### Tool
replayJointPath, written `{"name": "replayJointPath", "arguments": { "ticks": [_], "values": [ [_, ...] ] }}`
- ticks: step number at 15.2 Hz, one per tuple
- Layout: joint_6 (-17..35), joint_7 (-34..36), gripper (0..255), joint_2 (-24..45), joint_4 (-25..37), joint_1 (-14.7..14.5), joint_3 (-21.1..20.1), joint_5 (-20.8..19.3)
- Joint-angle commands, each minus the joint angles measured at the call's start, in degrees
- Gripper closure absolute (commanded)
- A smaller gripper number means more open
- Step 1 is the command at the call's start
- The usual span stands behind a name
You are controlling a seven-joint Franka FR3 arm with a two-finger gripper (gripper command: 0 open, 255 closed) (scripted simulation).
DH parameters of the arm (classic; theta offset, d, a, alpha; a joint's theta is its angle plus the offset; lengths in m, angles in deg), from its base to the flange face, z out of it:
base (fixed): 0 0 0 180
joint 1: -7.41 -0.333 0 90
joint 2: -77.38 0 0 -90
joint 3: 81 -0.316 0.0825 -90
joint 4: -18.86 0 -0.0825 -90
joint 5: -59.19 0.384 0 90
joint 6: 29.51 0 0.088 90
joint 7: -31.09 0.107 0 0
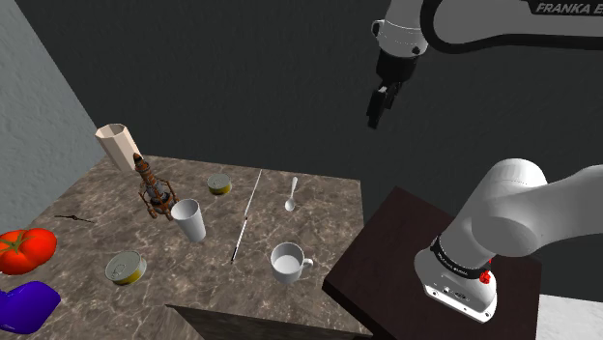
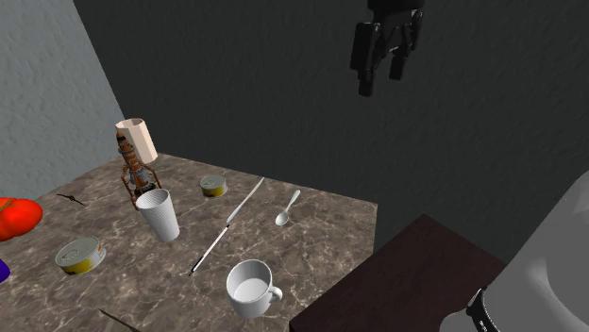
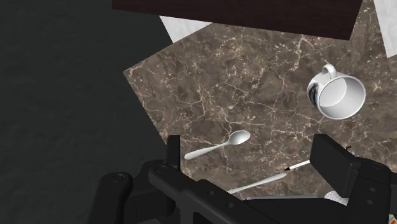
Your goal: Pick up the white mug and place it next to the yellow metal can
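Note:
The white mug (image 1: 289, 262) (image 2: 250, 288) (image 3: 337, 95) stands upright on the brown marble table (image 1: 319, 227), near the edge closest to the stand, its handle towards the stand. Two yellow cans with metal lids are on the table: a small one (image 1: 219, 184) (image 2: 213, 186) at the far side and a larger one (image 1: 126, 268) (image 2: 77, 256) towards the shoulder view's left. My gripper (image 1: 380, 111) (image 2: 379, 82) (image 3: 250, 153) hangs high above the table's far corner, open and holding nothing, well away from the mug.
Between the cans stands a white cup (image 1: 190, 220). A spoon (image 1: 291, 193) (image 3: 218, 146) and a long thin rod (image 1: 246, 214) lie in the middle of the table. A brown figurine (image 1: 155, 188), a beige tube (image 1: 118, 145), a tomato (image 1: 24, 249) and a blue object (image 1: 24, 304) are at the shoulder view's left.

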Motion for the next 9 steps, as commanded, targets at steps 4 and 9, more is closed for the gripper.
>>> {"name": "replayJointPath", "arguments": {
  "ticks": [4,9],
  "values": [
    [4.36,3.34,0,0.37,-4.15,-1.02,-2.44,1.89],
    [12.34,8.97,0,2.92,-9.71,-2.91,-6.87,5.10]
  ]
}}
